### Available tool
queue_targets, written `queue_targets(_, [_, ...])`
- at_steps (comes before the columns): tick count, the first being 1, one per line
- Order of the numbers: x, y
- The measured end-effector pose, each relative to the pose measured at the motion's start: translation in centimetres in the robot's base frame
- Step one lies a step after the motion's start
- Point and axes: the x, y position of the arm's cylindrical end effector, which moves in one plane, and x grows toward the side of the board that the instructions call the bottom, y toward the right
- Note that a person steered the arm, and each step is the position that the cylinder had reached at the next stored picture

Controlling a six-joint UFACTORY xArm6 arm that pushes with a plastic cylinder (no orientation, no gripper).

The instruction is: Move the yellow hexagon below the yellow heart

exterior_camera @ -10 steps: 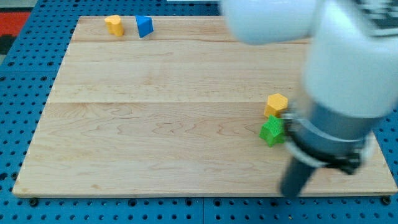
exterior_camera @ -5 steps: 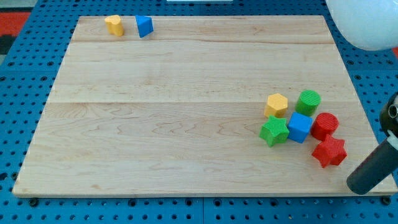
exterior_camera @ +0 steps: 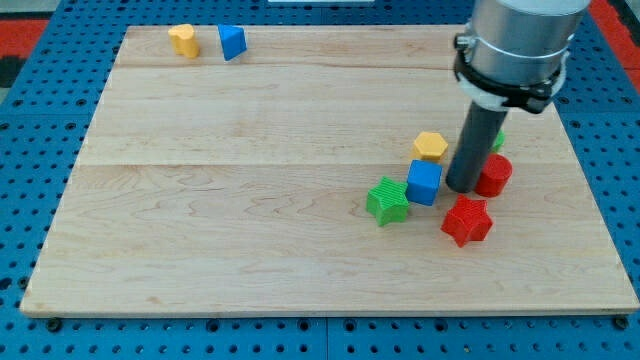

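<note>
The yellow hexagon (exterior_camera: 431, 146) lies right of the board's middle, just above a blue cube (exterior_camera: 424, 182). The yellow heart (exterior_camera: 183, 40) sits at the view's top left, next to a blue wedge-shaped block (exterior_camera: 232, 42). My tip (exterior_camera: 460, 187) stands in the block cluster, right of the blue cube and right-below the yellow hexagon, with a red cylinder (exterior_camera: 493, 175) at its right. A green star (exterior_camera: 387, 201) lies left of the cube and a red star (exterior_camera: 467, 220) lies below the tip. A green block (exterior_camera: 497, 139) is mostly hidden behind the rod.
The wooden board (exterior_camera: 250, 200) rests on a blue pegboard table. The arm's grey body (exterior_camera: 515, 45) hangs over the board's top right corner.
The tip has swung from the view's bottom right edge into the cluster. The yellow hexagon, blue cube and green star have shifted left; the red star has moved left and up.
</note>
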Motion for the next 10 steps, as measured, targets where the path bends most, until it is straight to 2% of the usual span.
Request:
queue_targets(1, [0.0,2.9])
queue_targets(2, [0.3,2.9])
queue_targets(4, [4.8,5.0])
queue_targets(5, [4.8,5.9])
queue_targets(7, [-6.3,-3.7])
queue_targets(8, [-6.7,-11.3])
queue_targets(9, [-5.3,-5.4])
queue_targets(10, [-4.0,-5.5])
